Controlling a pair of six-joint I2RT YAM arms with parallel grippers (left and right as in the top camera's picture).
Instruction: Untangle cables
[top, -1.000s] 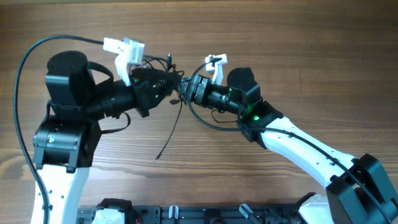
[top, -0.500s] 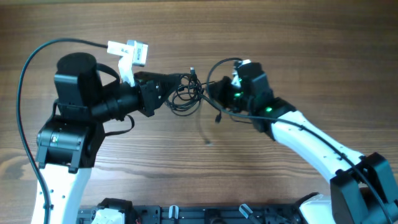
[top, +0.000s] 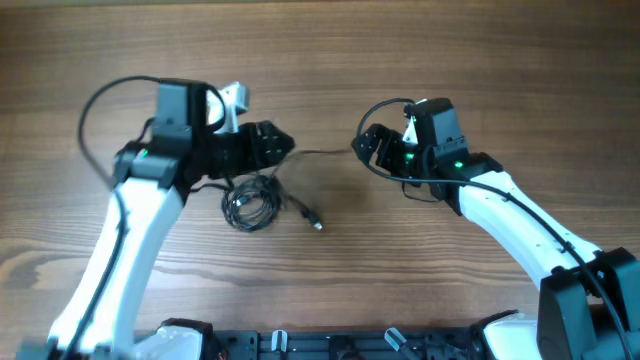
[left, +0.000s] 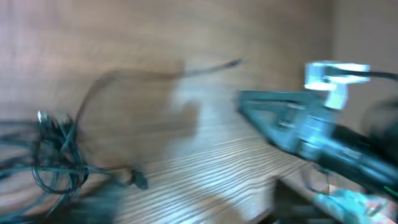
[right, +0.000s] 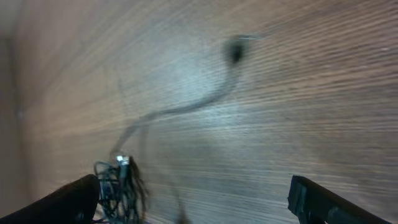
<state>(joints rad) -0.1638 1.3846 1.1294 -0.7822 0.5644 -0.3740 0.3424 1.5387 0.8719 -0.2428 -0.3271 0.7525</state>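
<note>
I see the cables as one knotted bundle (top: 250, 205) on the tabletop (top: 330, 60), just on the near side of the left jaws and not in them, with one plug end (top: 315, 223) beside it. One single strand (top: 325, 152) runs across the wood between the left jaws and the right jaws. The right jaws are spread wide on nothing, the left jaws are open too, though whether they are moving I cannot tell through the blur, and the left arm (top: 140, 220) and right arm (top: 510, 210) reach inward, heads facing each other.
</note>
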